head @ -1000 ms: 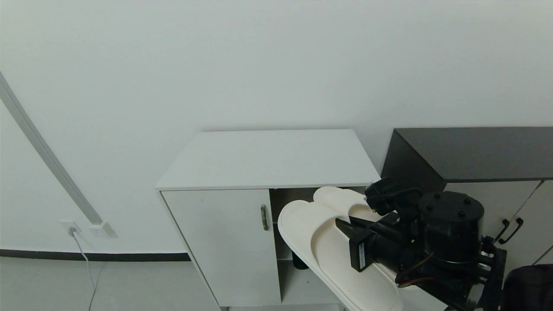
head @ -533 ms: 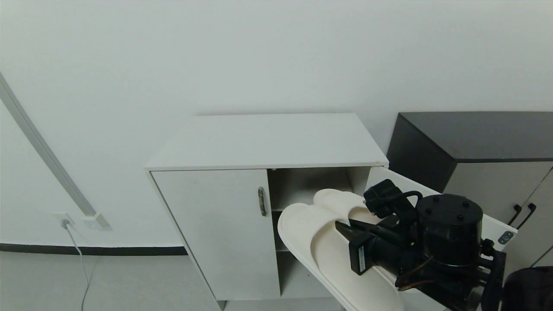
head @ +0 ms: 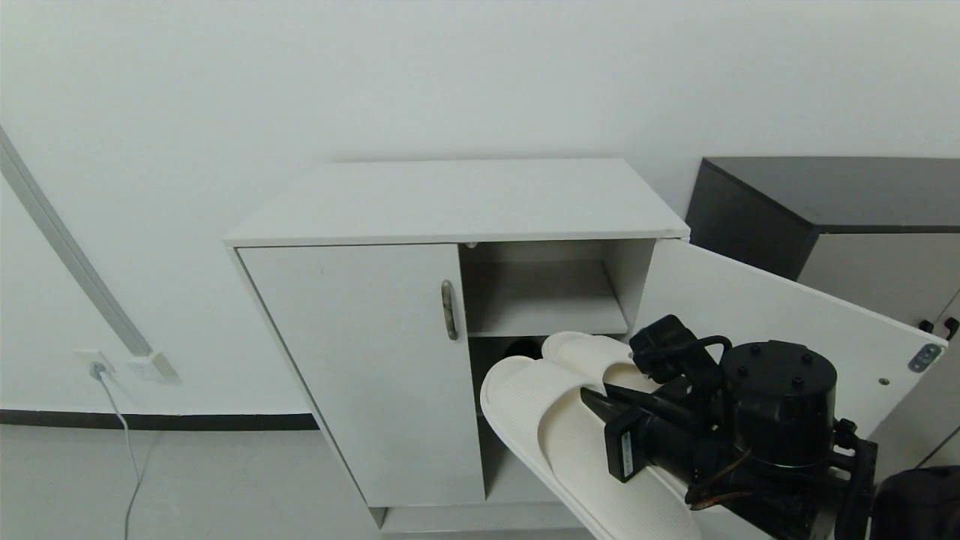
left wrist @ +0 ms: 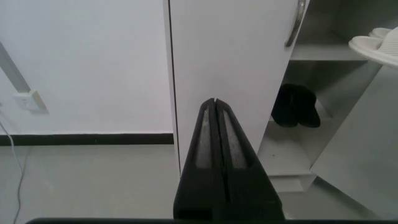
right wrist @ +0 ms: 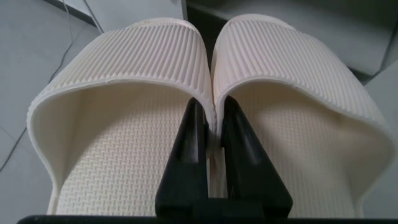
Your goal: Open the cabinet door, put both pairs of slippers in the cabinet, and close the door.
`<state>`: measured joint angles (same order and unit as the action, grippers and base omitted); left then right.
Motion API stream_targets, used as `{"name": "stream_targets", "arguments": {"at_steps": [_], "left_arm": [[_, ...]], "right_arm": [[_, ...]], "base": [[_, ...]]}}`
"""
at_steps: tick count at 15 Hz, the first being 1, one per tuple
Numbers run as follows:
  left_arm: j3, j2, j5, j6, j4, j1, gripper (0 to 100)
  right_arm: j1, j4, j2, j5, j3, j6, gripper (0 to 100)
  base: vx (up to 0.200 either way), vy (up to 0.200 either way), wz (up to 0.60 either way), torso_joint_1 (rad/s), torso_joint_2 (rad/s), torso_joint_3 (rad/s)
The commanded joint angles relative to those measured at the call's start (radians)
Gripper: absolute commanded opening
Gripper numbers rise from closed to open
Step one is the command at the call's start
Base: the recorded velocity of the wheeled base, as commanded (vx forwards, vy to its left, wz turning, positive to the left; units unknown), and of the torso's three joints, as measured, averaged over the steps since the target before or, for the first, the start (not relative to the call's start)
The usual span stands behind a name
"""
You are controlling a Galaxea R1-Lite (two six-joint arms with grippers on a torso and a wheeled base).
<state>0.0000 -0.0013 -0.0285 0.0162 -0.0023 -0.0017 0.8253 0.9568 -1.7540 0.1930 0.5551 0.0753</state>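
Right gripper [right wrist: 213, 115] clamps the white slippers [head: 541, 409], toes pointing into the open cabinet [head: 465, 199] just ahead; left gripper [left wrist: 214, 109] jaws together.

Right arm [head: 780, 405], at 4 o'clock in the head view, points toward 10 o'clock. Right end effector [head: 600, 396]: fingers [right wrist: 193, 127] closed from either side on the adjoining strap edges of the white slippers [head: 525, 409]. Left end effector [left wrist: 214, 112]: fingers pressed flat together, holding nothing.
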Motion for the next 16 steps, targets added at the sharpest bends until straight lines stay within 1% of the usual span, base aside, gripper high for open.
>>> {"name": "stream_targets", "arguments": {"at_steps": [1, 9, 15, 16], "left_arm": [[0.000, 0.001, -0.001, 0.001, -0.001, 0.000, 0], [0.000, 0.001, -0.002, 0.001, -0.001, 0.000, 0], [0.000, 0.001, -0.002, 0.001, -0.001, 0.000, 0], [0.000, 0.001, -0.002, 0.001, -0.001, 0.000, 0]], "right_arm": [[0.003, 0.000, -0.002, 0.000, -0.001, 0.000, 0], [0.008, 0.000, -0.002, 0.000, -0.009, 0.000, 0], [0.011, 0.000, -0.002, 0.000, -0.011, 0.000, 0], [0.011, 0.000, -0.004, 0.000, -0.011, 0.000, 0]], "base": [[0.000, 0.000, 0.00, -0.173, 0.50, 0.325], [0.000, 0.000, 0.00, -0.122, 0.47, 0.340], [0.000, 0.000, 0.00, -0.042, 0.44, 0.394], [0.000, 0.000, 0.00, -0.002, 0.25, 0.251]]}}
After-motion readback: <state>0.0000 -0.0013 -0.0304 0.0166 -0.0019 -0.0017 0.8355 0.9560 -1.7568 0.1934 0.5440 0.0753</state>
